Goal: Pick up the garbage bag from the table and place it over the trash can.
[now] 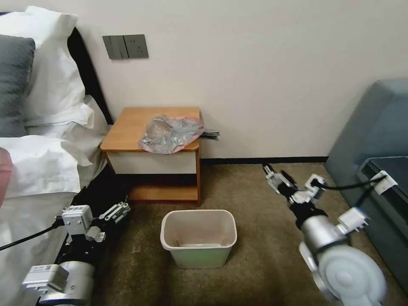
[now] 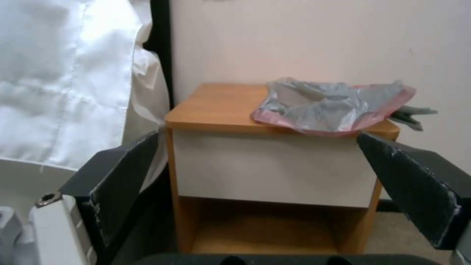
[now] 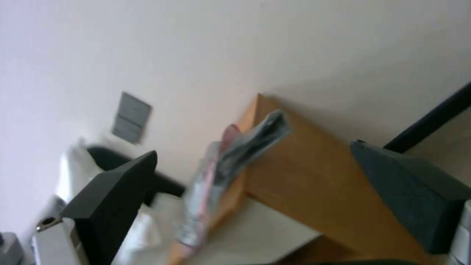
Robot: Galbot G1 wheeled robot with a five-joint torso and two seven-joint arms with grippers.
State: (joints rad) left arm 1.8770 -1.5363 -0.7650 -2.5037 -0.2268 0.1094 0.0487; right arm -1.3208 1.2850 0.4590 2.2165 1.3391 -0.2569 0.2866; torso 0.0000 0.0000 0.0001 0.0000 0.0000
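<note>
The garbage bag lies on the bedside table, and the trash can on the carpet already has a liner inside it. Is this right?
Not quite. The garbage bag does lie on the bedside table, but the trash can on the carpet has no liner: the head view shows its bare cream inside.

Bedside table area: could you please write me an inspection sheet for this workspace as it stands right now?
Surface: wooden bedside table, standing against the wall beside the bed.
Job's things: garbage bag lies crumpled on the table's right part, overhanging the front edge; trash can stands upright and unlined on the carpet in front of the table.
Clutter: none; the bag's own dark folded end pokes out at the table's right edge.
Grippers: left gripper low near the bed, fingers open; right gripper above the carpet right of the table, fingers open; both hold nothing.
Cables: black cable runs along the right arm.
Surroundings: wall switch plate, white pillows, grey-blue sofa.
</note>
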